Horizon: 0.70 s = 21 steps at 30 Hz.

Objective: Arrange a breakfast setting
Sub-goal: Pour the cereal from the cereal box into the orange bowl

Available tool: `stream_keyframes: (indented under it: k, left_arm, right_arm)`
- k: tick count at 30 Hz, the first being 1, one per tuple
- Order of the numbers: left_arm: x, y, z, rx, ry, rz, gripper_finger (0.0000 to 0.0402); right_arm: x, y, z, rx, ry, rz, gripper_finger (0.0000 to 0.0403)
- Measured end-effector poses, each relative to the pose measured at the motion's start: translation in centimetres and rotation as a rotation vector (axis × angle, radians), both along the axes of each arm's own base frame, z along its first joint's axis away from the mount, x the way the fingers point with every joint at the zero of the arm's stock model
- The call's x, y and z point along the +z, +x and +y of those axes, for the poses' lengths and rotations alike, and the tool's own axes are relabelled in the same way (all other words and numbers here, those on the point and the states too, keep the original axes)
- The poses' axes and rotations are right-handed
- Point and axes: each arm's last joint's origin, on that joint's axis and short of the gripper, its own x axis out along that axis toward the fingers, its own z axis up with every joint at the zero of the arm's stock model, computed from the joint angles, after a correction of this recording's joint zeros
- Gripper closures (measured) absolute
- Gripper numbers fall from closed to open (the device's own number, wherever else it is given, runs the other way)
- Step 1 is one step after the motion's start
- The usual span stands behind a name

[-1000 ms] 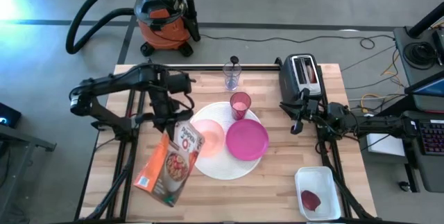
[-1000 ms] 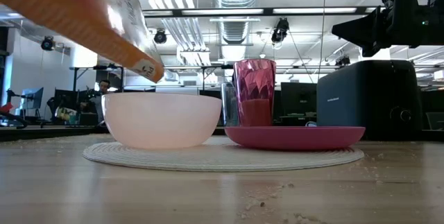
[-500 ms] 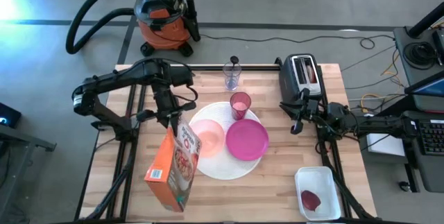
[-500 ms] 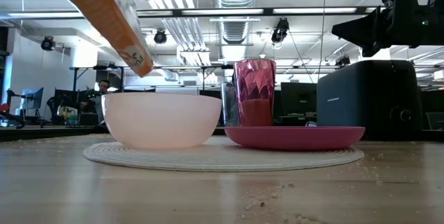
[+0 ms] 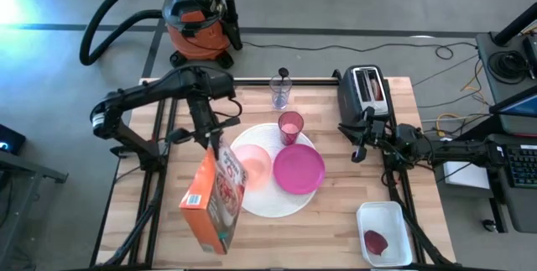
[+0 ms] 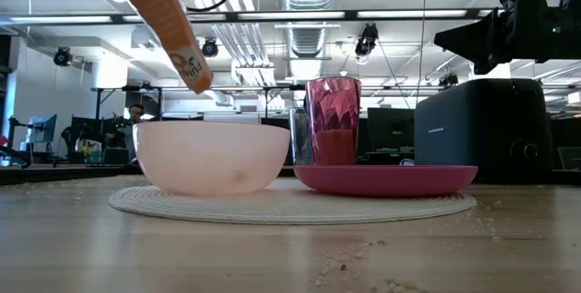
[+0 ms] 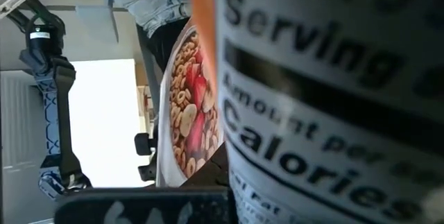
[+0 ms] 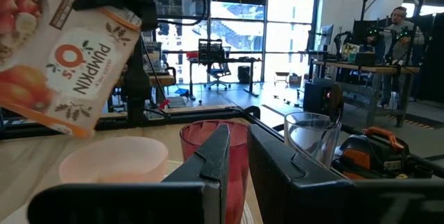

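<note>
A large white round placemat point(image 5: 270, 205) lies mid-table and bears a pale pink bowl point(image 5: 254, 169) and a smaller magenta plate point(image 5: 299, 170). A translucent pink cup point(image 5: 290, 126) stands at its far rim, and a clear glass point(image 5: 280, 93) stands beyond it. A dark spoon stands in the clear glass. My left gripper point(image 5: 216, 147) is shut on an orange cereal box point(image 5: 214, 200) tipped above the bowl's left side. My right gripper point(image 5: 359, 149) is slightly open and empty, right of the plate, by the toaster. My left gripper holds the cereal box near its lowered end point(image 5: 225, 158), coming from the table's far side and slanting down. The fingers pinch the box at its edge. The box is lifted clear and steeply tipped, with its low corner point(image 6: 192, 73) above the bowl's left rim.
A black toaster point(image 5: 367, 91) stands at the far right. A white tray point(image 5: 384, 234) with a dark red item sits at the near right corner. An orange-and-black shop vacuum point(image 5: 197, 23) stands on the floor beyond the far edge. Crumbs lie on the near tabletop.
My left gripper has turned its wrist and tipped the cereal box steeper. The box's high end has swung up and toward the table's right, and its low corner has stayed above the bowl's left rim. My right arm has kept still.
</note>
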Motion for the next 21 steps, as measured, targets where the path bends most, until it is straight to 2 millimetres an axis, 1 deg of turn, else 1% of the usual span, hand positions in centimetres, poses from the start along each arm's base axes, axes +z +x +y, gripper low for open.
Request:
stream_keyframes:
  k: [7, 12, 21]
  left_arm:
    - [-0.16, 0.10, 0.39, 0.013, -0.002, 0.005, 0.0401]
    - [-0.08, -0.18, 0.90, 0.036, 0.015, 0.005, 0.0401]
    - [-0.39, 0.05, 0.96, 0.034, -0.001, 0.014, 0.0401]
  right_arm:
    - [-0.01, 0.00, 0.00, 0.000, -0.001, 0.001, 0.0360]
    - [0.00, 0.00, 0.00, 0.000, -0.001, 0.000, 0.0360]
    - [0.00, 0.00, 0.00, 0.000, -0.001, 0.000, 0.0360]
